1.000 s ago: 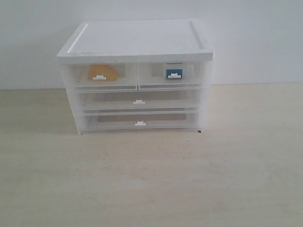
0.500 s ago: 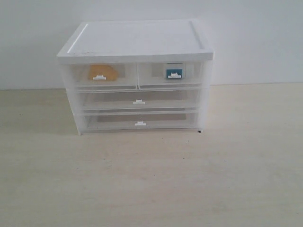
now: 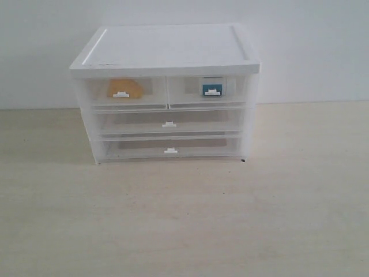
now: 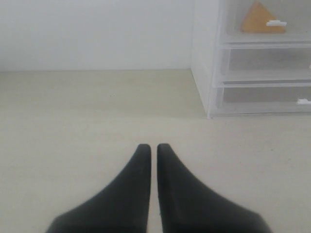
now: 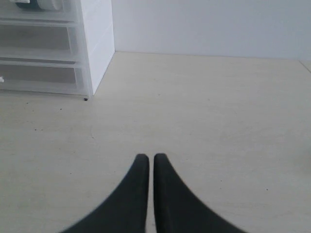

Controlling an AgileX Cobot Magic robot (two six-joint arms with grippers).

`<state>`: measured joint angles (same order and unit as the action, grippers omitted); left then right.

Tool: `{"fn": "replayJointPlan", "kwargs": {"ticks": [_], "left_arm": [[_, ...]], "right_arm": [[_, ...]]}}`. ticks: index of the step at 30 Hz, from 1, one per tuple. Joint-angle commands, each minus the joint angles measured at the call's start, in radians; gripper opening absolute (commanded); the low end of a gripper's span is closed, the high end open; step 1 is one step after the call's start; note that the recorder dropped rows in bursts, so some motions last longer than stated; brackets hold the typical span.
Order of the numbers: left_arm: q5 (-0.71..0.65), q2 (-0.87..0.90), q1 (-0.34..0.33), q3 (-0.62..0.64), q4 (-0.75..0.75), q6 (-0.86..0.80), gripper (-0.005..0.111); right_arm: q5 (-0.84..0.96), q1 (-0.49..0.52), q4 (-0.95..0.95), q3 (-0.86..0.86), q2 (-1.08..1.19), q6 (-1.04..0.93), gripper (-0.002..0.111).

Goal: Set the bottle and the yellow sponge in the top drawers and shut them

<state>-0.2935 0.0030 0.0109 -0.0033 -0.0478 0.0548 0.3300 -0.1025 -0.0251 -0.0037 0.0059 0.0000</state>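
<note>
The yellow sponge (image 3: 125, 88) (image 4: 261, 20) lies inside the left top drawer (image 3: 147, 92), seen through its translucent front. The teal bottle (image 3: 212, 89) with its white cap lies inside the right top drawer (image 3: 187, 92); only a sliver of the bottle (image 5: 26, 2) shows in the right wrist view. Both top drawers sit flush with the white cabinet (image 3: 167, 49). My left gripper (image 4: 151, 146) is shut and empty over bare table, well away from the cabinet's side. My right gripper (image 5: 147, 157) is likewise shut and empty, off the cabinet's other side. Neither gripper appears in the exterior view.
Two full-width drawers (image 3: 169, 122) (image 3: 170, 149) sit shut below the top pair. The cabinet stands on a pale wooden table (image 3: 184, 219) against a white wall (image 3: 311, 46).
</note>
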Motion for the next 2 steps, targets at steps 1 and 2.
{"fn": "replayJointPlan", "kwargs": {"ticks": [1,2], "left_arm": [[0.005,-0.003,-0.003,0.003,0.008,-0.002,0.004],[0.005,-0.003,-0.003,0.003,0.008,-0.002,0.004]], "right_arm": [[-0.009,0.001,-0.006,0.004,-0.006,0.000,0.001],[-0.009,0.001,-0.006,0.004,-0.006,0.000,0.001]]}}
